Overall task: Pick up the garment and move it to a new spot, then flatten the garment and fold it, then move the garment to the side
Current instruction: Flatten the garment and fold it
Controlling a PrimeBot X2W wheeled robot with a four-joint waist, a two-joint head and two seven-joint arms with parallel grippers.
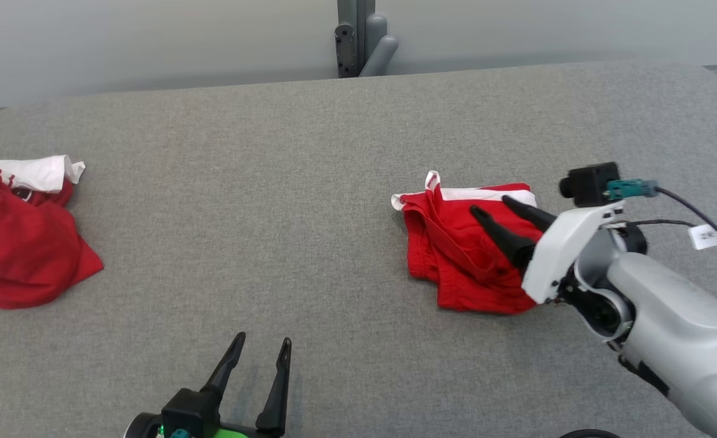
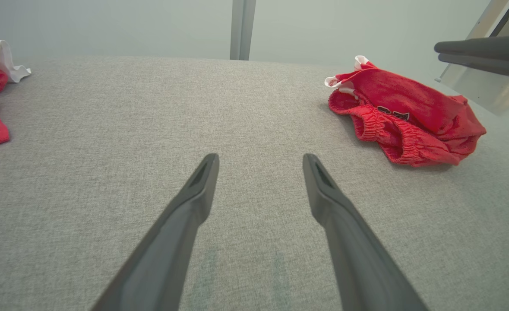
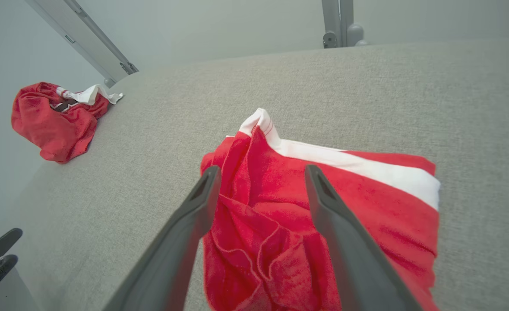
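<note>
Head view: garment (image 1: 446,261), white band (image 1: 486,194) farthest.

Table (image 1: 309,182): grey woven cloth, matt, slightly rough. Garment (image 3: 366,216): soft red napped cloth with a white band. Left gripper (image 2: 260,156) fingers: smooth, matt dark plastic.

grey fabric tabletop (image 1: 309,182) spans the head view. crumpled red-and-white cloth heap (image 1: 20,243) sits on it at 9 o'clock, near the table's side edge (white part on its far side, red nearer), partly cut by the frame. heap is bunched and creased. grey metal post (image 1: 358,36) with a bolted bracket stands behind the table's far edge at 12 o'clock. pale plain wall (image 1: 151,42) behind it.
</note>
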